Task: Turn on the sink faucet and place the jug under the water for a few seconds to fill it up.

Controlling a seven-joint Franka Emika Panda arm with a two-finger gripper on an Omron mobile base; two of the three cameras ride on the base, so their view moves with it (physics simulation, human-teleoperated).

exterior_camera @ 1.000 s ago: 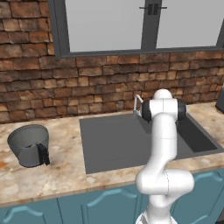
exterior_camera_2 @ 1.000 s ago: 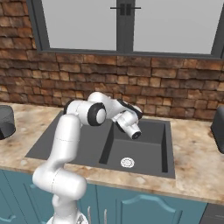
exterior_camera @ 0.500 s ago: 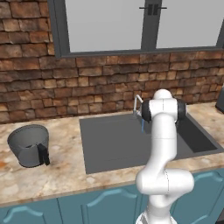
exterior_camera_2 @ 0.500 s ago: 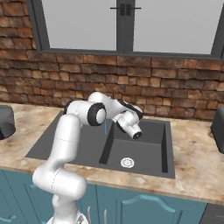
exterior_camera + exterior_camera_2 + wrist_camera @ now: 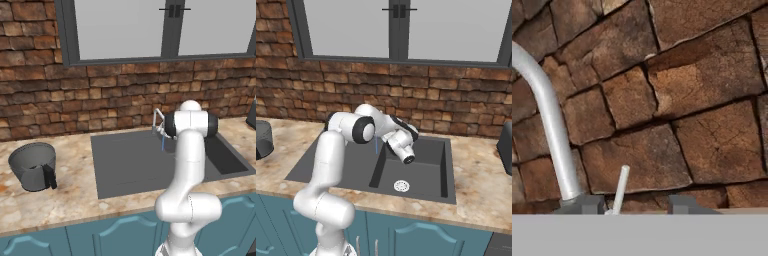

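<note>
While the gripper [image 5: 637, 205] stands parted around the sink faucet [image 5: 549, 125] lever, water [image 5: 163, 142] already runs just below it. The jug [image 5: 34, 166] sits far off on the surface [image 5: 70, 192]. Pushing further could jam the lever or skid the fingertips [image 5: 582, 204] off.

No readable text, labels, brands, numbers or signs anywhere.

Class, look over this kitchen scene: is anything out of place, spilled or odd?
The water already runs from the faucet into the sink, yet the jug stands upright on the counter, well left of it. Nothing looks spilled.
</note>
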